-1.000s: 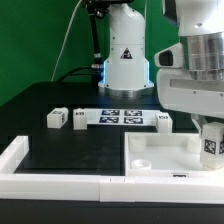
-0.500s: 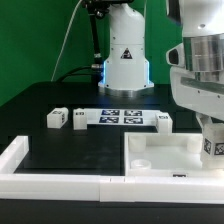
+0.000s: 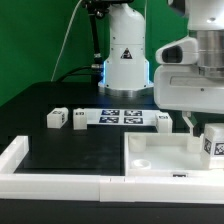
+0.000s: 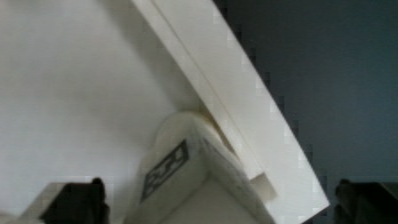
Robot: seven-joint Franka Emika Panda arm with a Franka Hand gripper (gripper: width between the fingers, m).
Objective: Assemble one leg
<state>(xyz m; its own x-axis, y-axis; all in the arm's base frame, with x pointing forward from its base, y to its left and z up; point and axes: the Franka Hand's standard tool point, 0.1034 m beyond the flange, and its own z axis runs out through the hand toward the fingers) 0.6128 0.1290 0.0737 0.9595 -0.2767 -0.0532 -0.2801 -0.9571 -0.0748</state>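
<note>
Leg (image 3: 213, 143) stands upright at the near corner of the panel (image 3: 160, 152), toward the exterior view's right, its tag facing the camera. It appears to sit on the panel there, though whether it is turned fully home into its hole cannot be told from these views. The gripper (image 3: 198, 124) hangs just above and a little to the exterior view's left of it, and its dark fingers (image 3: 189, 121) look clear of the block. In the wrist view the two fingertips (image 4: 75, 199) show well apart at the frame's edges, with nothing between them but the tagged leg (image 4: 187, 165) lying farther off against the panel's raised rim (image 4: 214, 70). So the jaws are spread and empty, the leg let go

By this reading the main work of the task is done or close to it: one leg placed at its corner and released. What is left, if anything, is a check on seating, or a further twist if it sits loose. Three more look-alike legs (image 3: 56, 118) wait by the marker board (image 3: 122, 117) on the black table (image 3: 60, 150), untouched, and the long rails (image 3: 20, 160) run along the near edge
</note>
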